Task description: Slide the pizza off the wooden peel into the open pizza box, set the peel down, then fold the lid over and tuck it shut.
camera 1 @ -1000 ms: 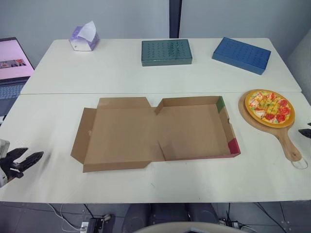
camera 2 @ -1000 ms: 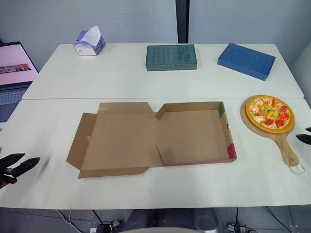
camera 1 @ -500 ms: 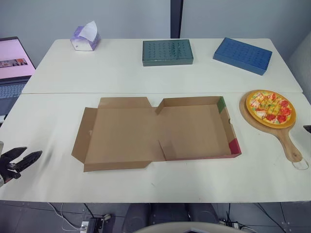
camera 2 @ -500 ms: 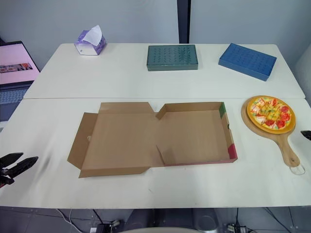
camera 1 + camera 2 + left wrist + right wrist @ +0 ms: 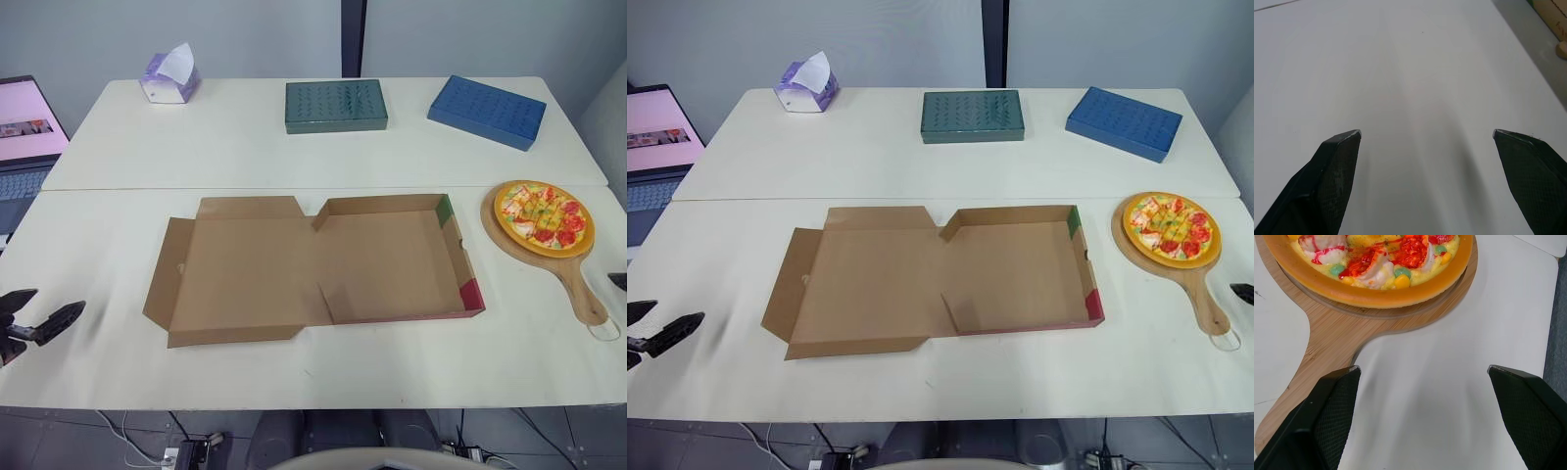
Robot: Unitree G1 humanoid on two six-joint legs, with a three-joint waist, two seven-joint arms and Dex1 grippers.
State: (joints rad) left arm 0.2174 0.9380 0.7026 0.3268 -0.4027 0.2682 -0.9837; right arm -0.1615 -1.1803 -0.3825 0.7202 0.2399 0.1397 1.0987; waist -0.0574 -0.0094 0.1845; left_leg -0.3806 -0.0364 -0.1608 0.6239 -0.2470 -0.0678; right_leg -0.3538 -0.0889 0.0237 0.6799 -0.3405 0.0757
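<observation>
Left claw (image 5: pixel 1425 132) wider — one pizza (image 5: pixel 542 213)

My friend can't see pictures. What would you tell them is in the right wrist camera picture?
A pizza with red, yellow and green toppings sits on a wooden peel on a white table. Two black fingers are spread wide open close in front of it, holding nothing.
</observation>
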